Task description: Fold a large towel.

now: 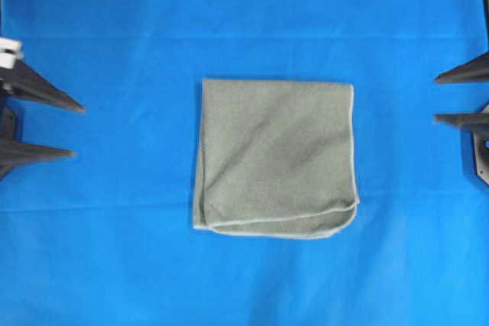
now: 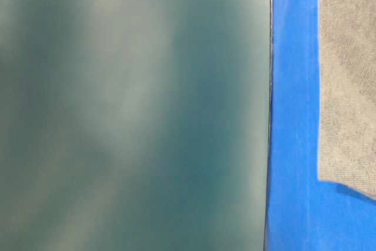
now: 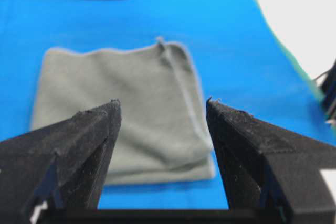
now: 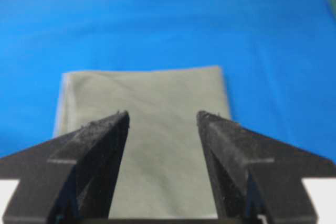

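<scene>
The grey-green towel [image 1: 276,156] lies folded into a compact rectangle in the middle of the blue cloth surface, its pale hem showing along the front and right edges. My left gripper [image 1: 76,131] hovers at the left edge of the overhead view, open and empty, well apart from the towel. At the right edge my right gripper [image 1: 437,99] is open too, with nothing between its fingers. In the left wrist view the towel [image 3: 126,108] sits beyond the open gripper [image 3: 160,102]. The right wrist view shows the towel [image 4: 152,129] ahead of the open gripper [image 4: 163,113].
The blue cloth surface [image 1: 244,13] covers most of the table. A blurred dark teal panel [image 2: 129,110] fills most of the table-level view, leaving a strip of blue and some towel [image 2: 349,74] at the right. A white area [image 3: 299,19] lies beyond the cloth's edge.
</scene>
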`<move>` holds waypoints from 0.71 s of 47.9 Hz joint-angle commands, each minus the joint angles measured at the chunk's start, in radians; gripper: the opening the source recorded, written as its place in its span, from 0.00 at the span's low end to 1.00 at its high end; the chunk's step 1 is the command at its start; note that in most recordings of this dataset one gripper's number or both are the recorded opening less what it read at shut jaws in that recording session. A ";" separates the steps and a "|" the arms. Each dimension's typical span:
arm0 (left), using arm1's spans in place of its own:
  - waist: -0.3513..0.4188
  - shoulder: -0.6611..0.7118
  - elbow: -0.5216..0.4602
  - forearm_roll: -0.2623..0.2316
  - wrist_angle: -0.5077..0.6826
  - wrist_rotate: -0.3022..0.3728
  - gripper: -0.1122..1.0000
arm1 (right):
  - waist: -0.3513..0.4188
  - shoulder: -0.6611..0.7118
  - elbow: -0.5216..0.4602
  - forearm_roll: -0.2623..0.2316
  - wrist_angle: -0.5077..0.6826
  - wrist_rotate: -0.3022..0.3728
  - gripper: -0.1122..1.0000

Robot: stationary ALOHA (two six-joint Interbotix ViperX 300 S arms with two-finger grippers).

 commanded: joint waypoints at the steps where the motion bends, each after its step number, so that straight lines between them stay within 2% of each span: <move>1: 0.020 -0.074 0.034 0.002 -0.002 0.002 0.66 | -0.026 -0.075 0.046 -0.029 -0.002 0.026 0.63; 7: 0.049 -0.178 0.121 0.002 -0.003 0.000 0.66 | -0.072 -0.173 0.150 -0.064 -0.006 0.091 0.63; 14: 0.077 -0.255 0.210 0.002 -0.025 0.000 0.66 | -0.121 -0.187 0.236 -0.077 -0.054 0.156 0.63; 20: 0.092 -0.285 0.259 0.002 -0.035 0.000 0.66 | -0.153 -0.149 0.261 -0.077 -0.104 0.187 0.63; 34: 0.092 -0.296 0.253 0.000 0.029 -0.005 0.66 | -0.160 -0.138 0.258 -0.077 -0.117 0.189 0.63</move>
